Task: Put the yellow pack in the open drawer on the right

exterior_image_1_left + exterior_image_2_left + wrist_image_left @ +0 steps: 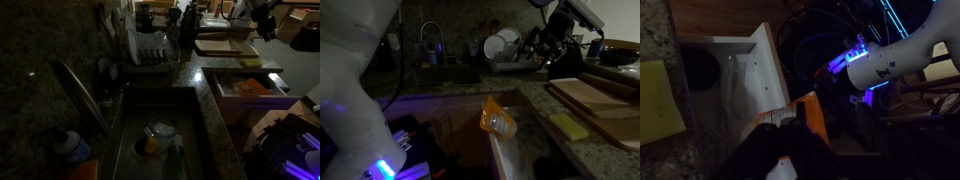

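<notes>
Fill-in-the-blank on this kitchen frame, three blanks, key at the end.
The yellow pack lies inside the open drawer, whose inside is ____. The bowl sits in the ____. The flat yellow sponge lies on the counter beside the wooden cutting ____. Missing: white; sink; board.

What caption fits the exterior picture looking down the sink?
Yellow pack lies in the open drawer beside the dark sink.

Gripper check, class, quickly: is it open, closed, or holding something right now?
Gripper: open.
</notes>
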Motion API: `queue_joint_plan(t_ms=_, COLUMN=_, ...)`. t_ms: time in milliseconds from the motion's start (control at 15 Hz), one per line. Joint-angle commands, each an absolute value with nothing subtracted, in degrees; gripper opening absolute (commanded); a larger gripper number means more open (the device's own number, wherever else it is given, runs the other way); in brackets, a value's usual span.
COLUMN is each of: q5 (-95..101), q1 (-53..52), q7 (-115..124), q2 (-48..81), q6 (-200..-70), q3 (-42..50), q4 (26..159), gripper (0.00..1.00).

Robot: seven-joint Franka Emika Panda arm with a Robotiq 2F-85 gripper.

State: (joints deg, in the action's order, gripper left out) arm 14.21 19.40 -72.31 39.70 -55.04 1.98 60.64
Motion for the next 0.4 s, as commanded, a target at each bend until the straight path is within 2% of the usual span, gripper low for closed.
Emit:
queue_joint_plan(t_ms=0, q5=8.84, q1=19.51, q7=-66.42, q2=41.59, q6=-51.37, q3=3.17, q4=55.06, gripper=0.88)
queue_joint_plan(t_ms=133, q5=4.63, q1=19.87, q7=-59.26, q2=41.26, q6=-51.07, q3=3.62, q4=51.62, gripper=0.99)
queue_joint_plan(t_ms=267, q5=-1.42, q1=20.98, q7=-53.38, q2=40.12, q6=-47.8, q3=3.13, q4=47.71, gripper=1.0)
queue_joint_plan(t_ms=333, q5=2.8, q1=19.81, q7=-57.64, q2=39.66, q6=-50.99, q3=3.23, q4=52.97, gripper=0.97)
